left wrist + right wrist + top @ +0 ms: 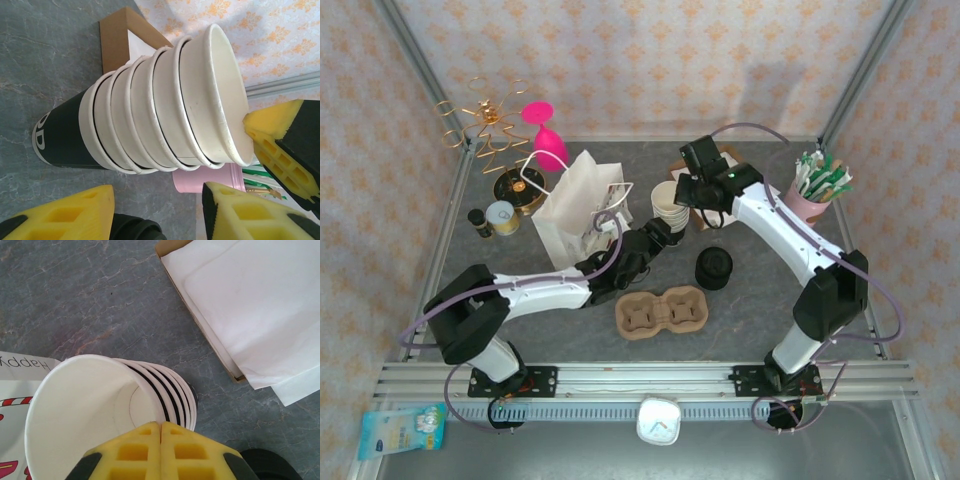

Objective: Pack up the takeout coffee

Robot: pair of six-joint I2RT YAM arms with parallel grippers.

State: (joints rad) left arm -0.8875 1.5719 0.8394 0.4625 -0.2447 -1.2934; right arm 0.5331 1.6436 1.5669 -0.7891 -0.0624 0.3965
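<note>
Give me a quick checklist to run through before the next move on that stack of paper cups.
1. Right gripper shut at the rim of the top cup: ok.
2. Cup wall actually pinched between its fingers: cannot tell.
3. Left gripper open, not clamping the cup stack: ok.
4. Carrier slots both empty: ok.
5. Lids stacked beside the carrier: ok.

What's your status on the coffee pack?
Left gripper open beside the cup stack. Right gripper shut at its top rim. Cups lidless, cup carrier slots empty. Paper bag close by, not blocking.
</note>
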